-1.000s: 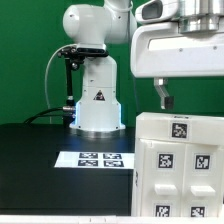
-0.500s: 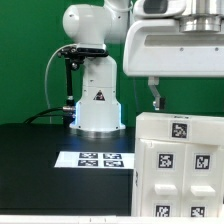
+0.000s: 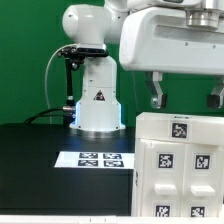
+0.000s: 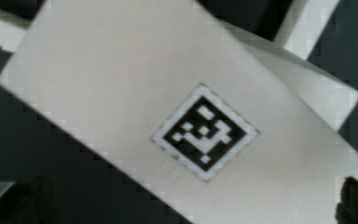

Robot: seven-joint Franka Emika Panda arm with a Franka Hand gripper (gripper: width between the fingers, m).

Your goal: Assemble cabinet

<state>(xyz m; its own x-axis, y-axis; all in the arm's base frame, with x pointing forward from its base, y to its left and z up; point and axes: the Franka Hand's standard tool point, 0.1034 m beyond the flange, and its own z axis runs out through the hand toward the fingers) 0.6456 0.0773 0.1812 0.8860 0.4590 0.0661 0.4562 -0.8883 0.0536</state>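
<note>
Open gripper hovering over the cabinet

From the exterior view's left: the white robot pedestal [image 3: 97, 100] stands at the back of the black table [image 3: 35, 160], the marker board [image 3: 97, 158] lies flat in front of it, and the cabinet [image 3: 180, 165] sits at the exterior view's right, its tagged white panels facing up and forward. Above it hangs the gripper [image 3: 185, 95], fingers spread wide and holding nothing; the wrist view shows a white tagged panel [image 4: 176, 110] filling the frame

A robotics lab: green backdrop [image 3: 25, 50], marker board [image 3: 97, 158], black table [image 3: 40, 170].
</note>
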